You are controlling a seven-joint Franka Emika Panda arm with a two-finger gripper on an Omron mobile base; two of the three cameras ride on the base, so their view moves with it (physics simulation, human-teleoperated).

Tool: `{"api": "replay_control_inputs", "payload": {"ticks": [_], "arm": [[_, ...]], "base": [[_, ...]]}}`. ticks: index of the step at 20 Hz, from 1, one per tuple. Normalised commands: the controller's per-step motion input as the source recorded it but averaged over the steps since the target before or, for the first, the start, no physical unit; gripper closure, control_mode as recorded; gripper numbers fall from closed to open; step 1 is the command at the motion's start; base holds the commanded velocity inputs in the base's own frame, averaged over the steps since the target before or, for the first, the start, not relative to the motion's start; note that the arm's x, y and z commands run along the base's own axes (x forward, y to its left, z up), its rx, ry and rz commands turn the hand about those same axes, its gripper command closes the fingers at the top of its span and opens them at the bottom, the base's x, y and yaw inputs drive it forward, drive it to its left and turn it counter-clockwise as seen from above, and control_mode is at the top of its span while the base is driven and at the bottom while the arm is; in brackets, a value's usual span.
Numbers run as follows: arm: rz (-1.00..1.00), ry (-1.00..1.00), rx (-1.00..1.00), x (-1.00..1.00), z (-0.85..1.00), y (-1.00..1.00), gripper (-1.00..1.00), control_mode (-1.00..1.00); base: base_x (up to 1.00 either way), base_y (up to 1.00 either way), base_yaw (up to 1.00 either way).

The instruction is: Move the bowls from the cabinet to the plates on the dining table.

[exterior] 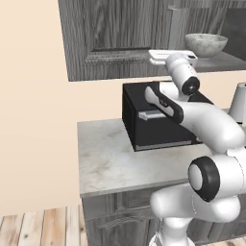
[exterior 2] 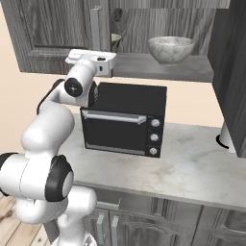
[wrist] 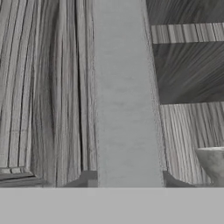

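Observation:
The dark wood-grain cabinet (exterior: 110, 33) (exterior 2: 53, 29) hangs above the counter. On its open shelf stands a pale marbled bowl (exterior: 206, 44) (exterior 2: 171, 49), which also shows at the hand view's edge (wrist: 213, 164). A second, cream-rimmed bowl (exterior 2: 115, 41) peeks out behind the left door's light grey bar handle (exterior: 177, 24) (exterior 2: 96, 29) (wrist: 127, 96). My gripper (exterior: 175, 52) (exterior 2: 96, 52) (wrist: 127, 177) is at the lower end of that handle, its dark fingertips pressed against both sides of the bar. The plates and the dining table are out of view.
A black toaster oven (exterior: 158, 120) (exterior 2: 125, 120) sits on the marble counter (exterior: 115, 158) (exterior 2: 192, 163) right under my arm. The cabinet's right door (exterior 2: 233, 72) stands swung open. A white object (exterior: 240, 101) (exterior 2: 226, 137) stands at the counter's right.

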Motion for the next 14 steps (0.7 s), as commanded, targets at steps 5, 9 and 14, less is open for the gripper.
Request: {"api": "replay_control_inputs", "payload": {"ticks": [5,9,14], "arm": [[0.00,0.08,-0.01,-0.45,-0.06,0.44,1.00,-1.00],[0.00,0.11,-0.04,-0.42,-0.06,0.53,1.00,-1.00],[0.00,0.12,-0.05,-0.39,-0.08,0.56,1.00,-1.00]], "base": [[0.00,0.00,0.00],[0.00,0.00,0.00],[0.00,0.00,0.00]]}}
